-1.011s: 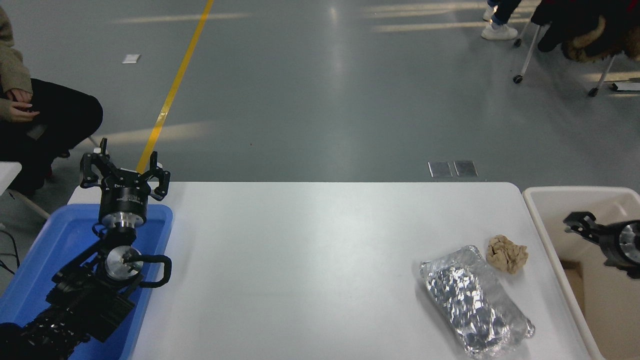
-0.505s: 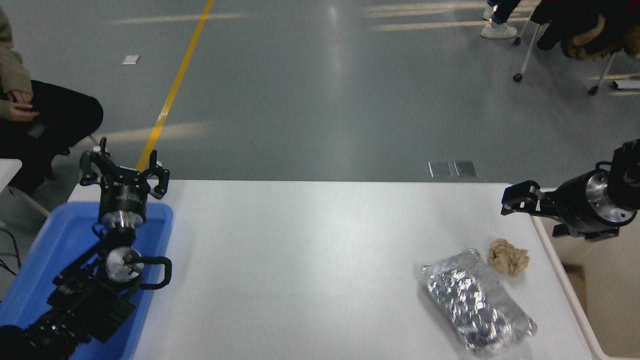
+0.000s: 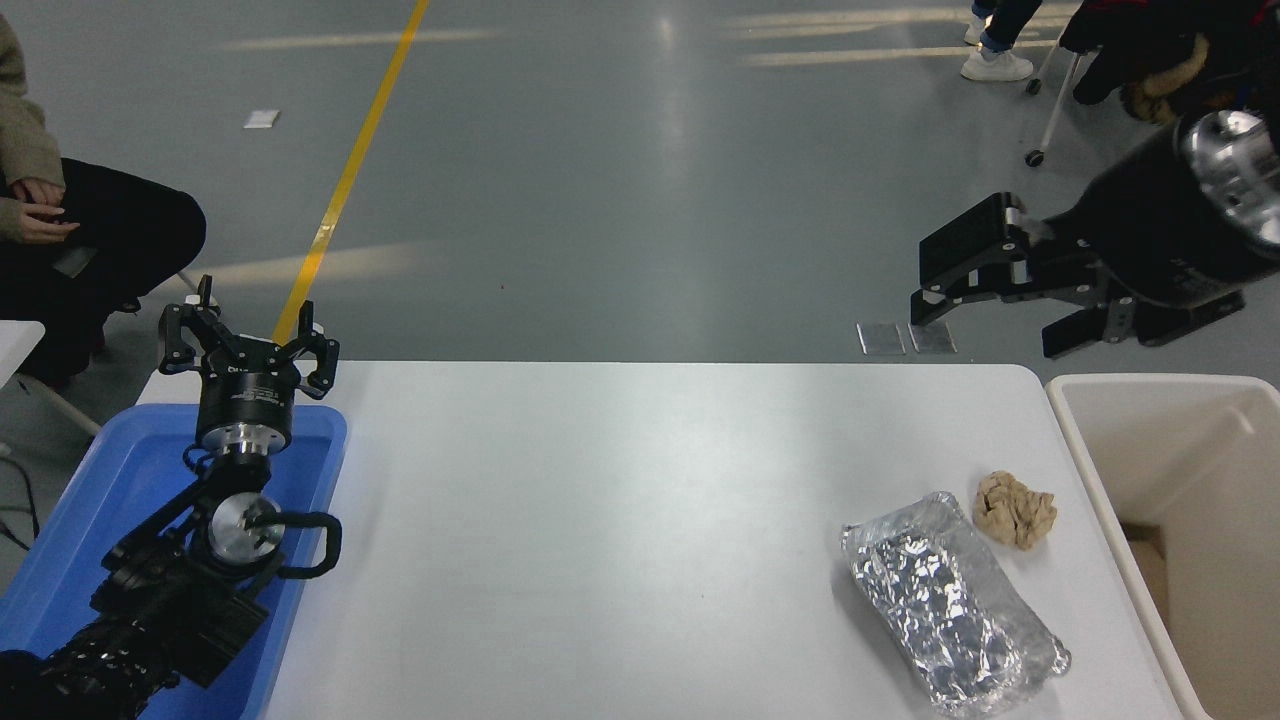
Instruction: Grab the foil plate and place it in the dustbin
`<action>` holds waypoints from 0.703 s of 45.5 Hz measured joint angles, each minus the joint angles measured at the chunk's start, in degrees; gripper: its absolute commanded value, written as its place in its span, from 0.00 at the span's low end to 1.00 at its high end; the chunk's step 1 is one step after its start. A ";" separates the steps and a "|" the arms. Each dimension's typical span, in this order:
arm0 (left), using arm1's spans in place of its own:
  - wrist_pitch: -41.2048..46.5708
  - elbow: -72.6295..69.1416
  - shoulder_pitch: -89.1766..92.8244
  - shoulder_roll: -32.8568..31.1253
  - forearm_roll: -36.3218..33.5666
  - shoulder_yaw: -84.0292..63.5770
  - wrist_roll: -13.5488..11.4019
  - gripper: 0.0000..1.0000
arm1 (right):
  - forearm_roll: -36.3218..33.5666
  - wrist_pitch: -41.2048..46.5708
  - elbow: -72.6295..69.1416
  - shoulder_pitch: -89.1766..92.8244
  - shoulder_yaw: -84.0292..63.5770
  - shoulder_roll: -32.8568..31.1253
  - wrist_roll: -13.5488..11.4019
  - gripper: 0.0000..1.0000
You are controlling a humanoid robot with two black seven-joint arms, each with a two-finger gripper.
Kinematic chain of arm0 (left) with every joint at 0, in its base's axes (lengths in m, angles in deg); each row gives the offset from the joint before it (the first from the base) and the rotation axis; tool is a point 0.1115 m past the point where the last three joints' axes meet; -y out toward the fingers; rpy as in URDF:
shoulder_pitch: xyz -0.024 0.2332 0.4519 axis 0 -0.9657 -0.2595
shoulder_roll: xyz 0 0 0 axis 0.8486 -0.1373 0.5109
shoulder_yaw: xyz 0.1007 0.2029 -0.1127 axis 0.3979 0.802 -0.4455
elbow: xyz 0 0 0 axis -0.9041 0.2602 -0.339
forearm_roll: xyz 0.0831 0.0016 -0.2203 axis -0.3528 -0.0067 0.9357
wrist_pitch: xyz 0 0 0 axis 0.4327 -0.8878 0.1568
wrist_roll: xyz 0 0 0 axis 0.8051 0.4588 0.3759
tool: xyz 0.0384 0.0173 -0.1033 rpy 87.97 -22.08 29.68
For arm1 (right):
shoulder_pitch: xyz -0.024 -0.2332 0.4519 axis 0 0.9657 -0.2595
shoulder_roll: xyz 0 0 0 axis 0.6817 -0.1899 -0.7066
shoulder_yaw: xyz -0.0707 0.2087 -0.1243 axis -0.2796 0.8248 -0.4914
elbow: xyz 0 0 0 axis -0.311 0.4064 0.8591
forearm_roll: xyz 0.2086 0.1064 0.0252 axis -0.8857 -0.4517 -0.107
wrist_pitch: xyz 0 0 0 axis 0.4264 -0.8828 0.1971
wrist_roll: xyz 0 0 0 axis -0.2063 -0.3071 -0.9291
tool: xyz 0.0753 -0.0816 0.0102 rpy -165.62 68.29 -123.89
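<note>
Head view. Right gripper (image 3: 985,312): raised high beyond the table's (image 3: 620,520) far right corner, pointing left, fingers spread, empty. Foil plate (image 3: 950,605): flat on the table, near right, just beside a tan paper ball (image 3: 1015,508). Dustbin (image 3: 1085,470): right of the table. Left gripper (image 3: 248,345): fingers spread, over a blue bin (image 3: 100,500).

Crinkled shiny foil plate (image 3: 950,602); smooth matt plastic dustbin (image 3: 1085,460); crumpled paper ball (image 3: 1014,508).
</note>
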 measured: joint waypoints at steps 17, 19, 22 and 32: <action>0.00 0.00 -0.06 0.00 0.00 -0.01 0.00 0.99 | 7.86 -3.17 -0.21 9.45 -0.67 -1.94 -0.10 0.98; 0.00 0.01 -0.06 0.00 0.00 -0.01 0.00 0.99 | 10.27 -5.30 -0.23 12.45 -0.59 -2.84 -0.13 0.98; 0.00 0.01 -0.07 0.00 -0.02 -0.01 0.00 0.99 | 13.32 -8.68 -0.23 16.75 -0.39 -4.02 -0.13 0.98; 0.00 0.00 -0.08 0.00 0.00 -0.02 0.00 0.99 | 24.56 -21.73 0.25 33.27 0.42 -7.63 -0.08 0.98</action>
